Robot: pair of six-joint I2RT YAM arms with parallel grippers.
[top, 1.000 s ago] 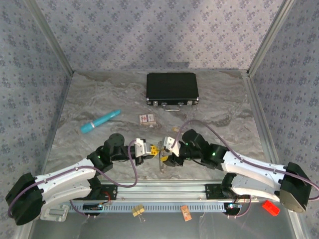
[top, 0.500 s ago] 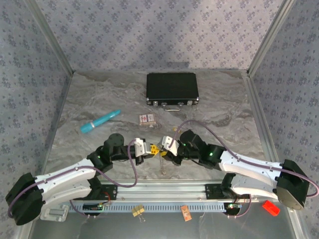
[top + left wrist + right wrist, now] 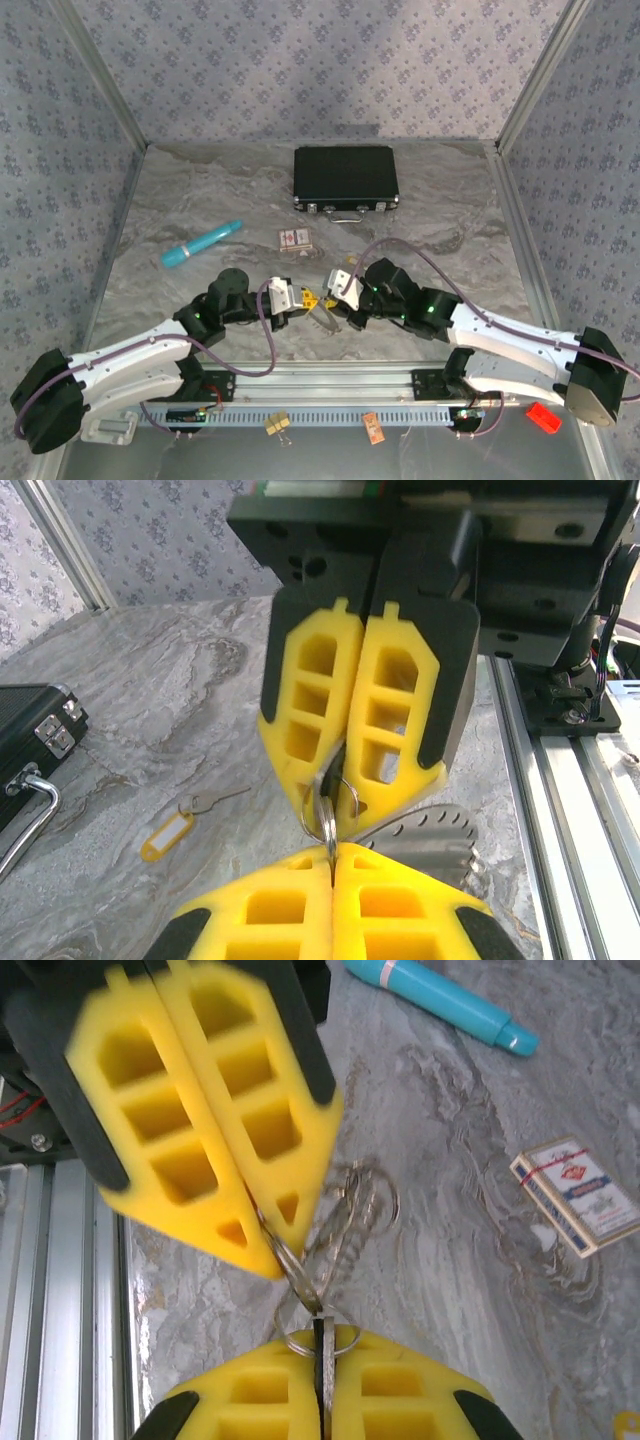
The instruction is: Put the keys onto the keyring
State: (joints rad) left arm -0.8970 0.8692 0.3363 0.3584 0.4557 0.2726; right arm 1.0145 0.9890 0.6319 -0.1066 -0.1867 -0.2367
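Shiny metal keyring point(image 3: 328, 818); smooth veined stone-look table point(image 3: 450, 220); black case point(image 3: 345, 177) (matt, metal-edged).

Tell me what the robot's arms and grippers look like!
The left arm and right arm are white tubes with black joints, each trailed by a looping purple-grey cable. The left gripper and right gripper have bright yellow fingers with square holes, backed in black.

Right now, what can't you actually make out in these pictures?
- Top view: the keyring is too small to tell what hangs on it.
- Left wrist view: the left tool hides part of the ring; the black case is cut off by the left edge.
- Right wrist view: the right tool hides the ring's lower part.
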